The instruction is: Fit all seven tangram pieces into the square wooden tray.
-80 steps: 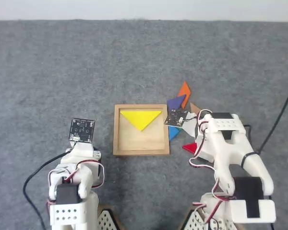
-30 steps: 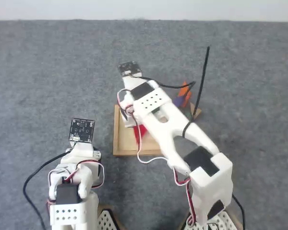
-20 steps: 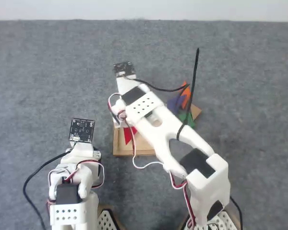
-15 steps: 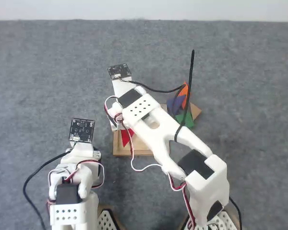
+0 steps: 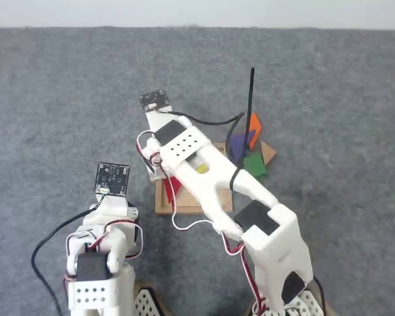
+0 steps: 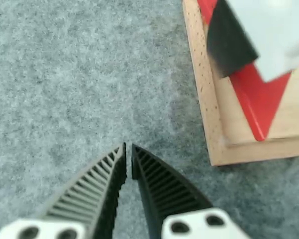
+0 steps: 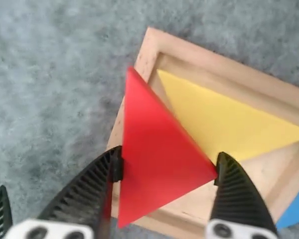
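R gripper (image 7: 169, 165) w/ red triangle (image 7: 149, 129) shifted left, seemingly over tray (image 7: 214, 66) edge.

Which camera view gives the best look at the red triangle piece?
The right wrist view: nearly the whole red triangular tangram piece shows, held in the right end effector. The left wrist view shows part of it, the high view a sliver beside the arm.

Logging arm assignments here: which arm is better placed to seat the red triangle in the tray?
Right. The right end effector grips the red triangle over the wooden tray's rim, beside the yellow triangle. The left end effector is shut, empty, above carpet outside the tray.
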